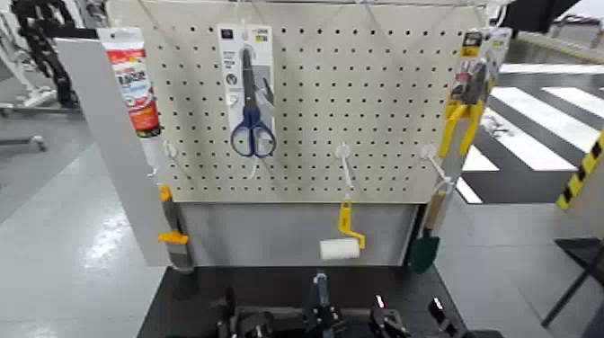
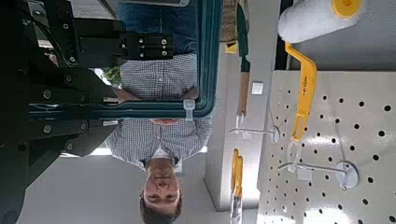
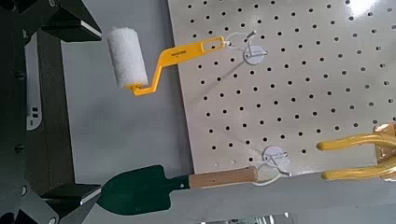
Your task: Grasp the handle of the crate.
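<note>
The handle [image 1: 319,295] is a thin dark blue-grey bar standing upright at the bottom middle of the head view. In the left wrist view the handle [image 2: 209,56] runs as a teal strap that bends at a corner. My left gripper [image 2: 112,110] is shut on its straight run, one dark finger on each side. My right gripper [image 3: 75,107] stands open, its fingers [image 3: 70,21] wide apart with nothing between them, facing the pegboard. The crate itself is hidden among the dark arm parts at the head view's bottom edge.
A pegboard [image 1: 386,108] stands close ahead, hung with scissors [image 1: 251,99], a sealant tube [image 1: 133,81], a yellow-handled paint roller [image 1: 341,243], a green trowel [image 1: 426,243] and yellow pliers [image 1: 466,112]. A person in a checked shirt [image 2: 163,131] stands beyond the handle.
</note>
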Controlling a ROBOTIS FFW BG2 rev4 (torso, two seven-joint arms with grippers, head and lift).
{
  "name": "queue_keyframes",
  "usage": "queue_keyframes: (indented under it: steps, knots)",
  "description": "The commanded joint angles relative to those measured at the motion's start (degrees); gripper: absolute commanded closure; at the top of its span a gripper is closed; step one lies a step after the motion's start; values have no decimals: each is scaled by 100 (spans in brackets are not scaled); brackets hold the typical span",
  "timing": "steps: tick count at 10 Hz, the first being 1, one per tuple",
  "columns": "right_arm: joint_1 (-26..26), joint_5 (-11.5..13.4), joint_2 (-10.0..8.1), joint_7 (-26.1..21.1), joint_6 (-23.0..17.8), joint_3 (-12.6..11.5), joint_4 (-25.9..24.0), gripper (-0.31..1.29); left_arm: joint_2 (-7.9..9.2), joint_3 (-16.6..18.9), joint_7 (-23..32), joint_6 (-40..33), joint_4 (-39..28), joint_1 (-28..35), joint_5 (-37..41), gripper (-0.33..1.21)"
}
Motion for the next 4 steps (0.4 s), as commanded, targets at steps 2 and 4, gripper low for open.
queue_keyframes:
  steps: [2,4]
  knots:
    - [0,36,-9,-66,60,7,-38,15,-9,-11,1,1,8,-3,11,118]
    - [-9,115,-17,-66,165,7,-91,15,-9,-19,-8,1,17,-12,28,118]
